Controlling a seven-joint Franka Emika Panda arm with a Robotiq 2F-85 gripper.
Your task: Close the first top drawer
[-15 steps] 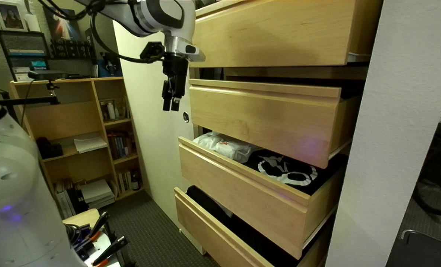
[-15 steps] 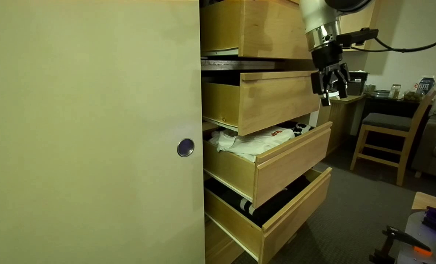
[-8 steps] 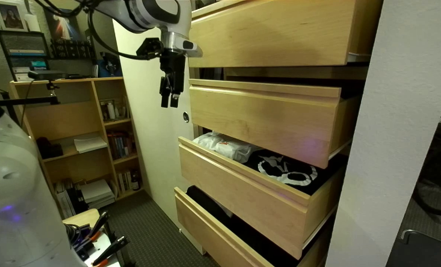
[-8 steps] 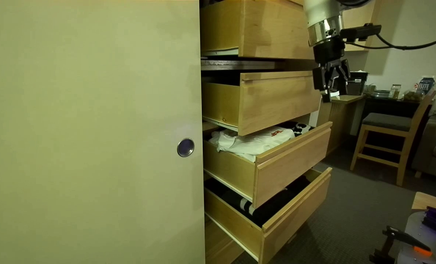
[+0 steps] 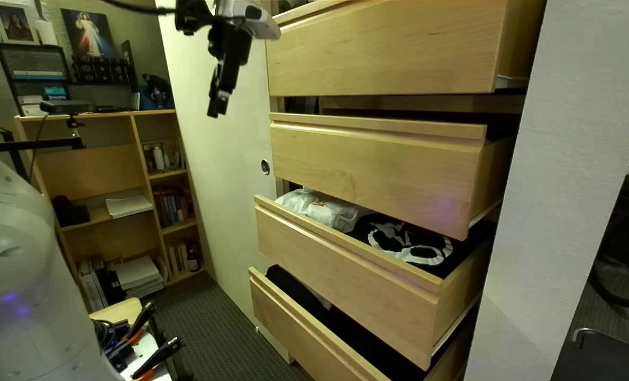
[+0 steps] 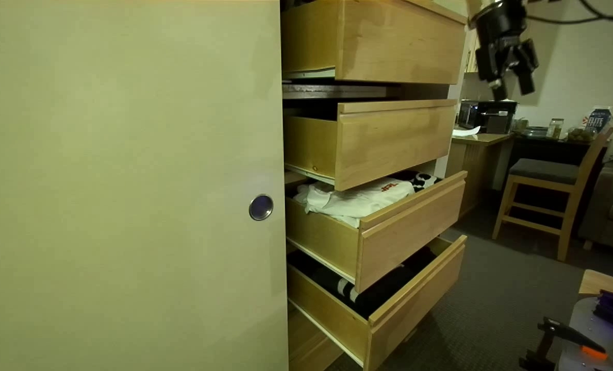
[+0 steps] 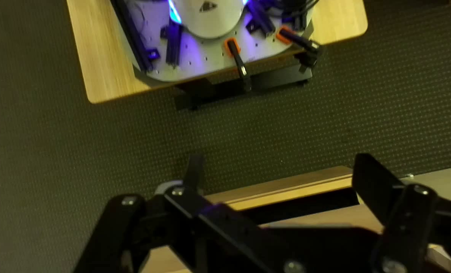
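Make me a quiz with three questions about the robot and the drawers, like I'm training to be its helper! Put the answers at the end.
1. True or false: the black two-fingered gripper is open and apart from the wide, pale plywood top drawer.

2. What shows inside the third wooden drawer down?
A) a row of books
B) crumpled white cloth with red print
C) a glass jar

3. Fill in the number: ____ wide wooden drawers stand pulled out in both exterior views.

Key: 1. True. 2. B. 3. Four.
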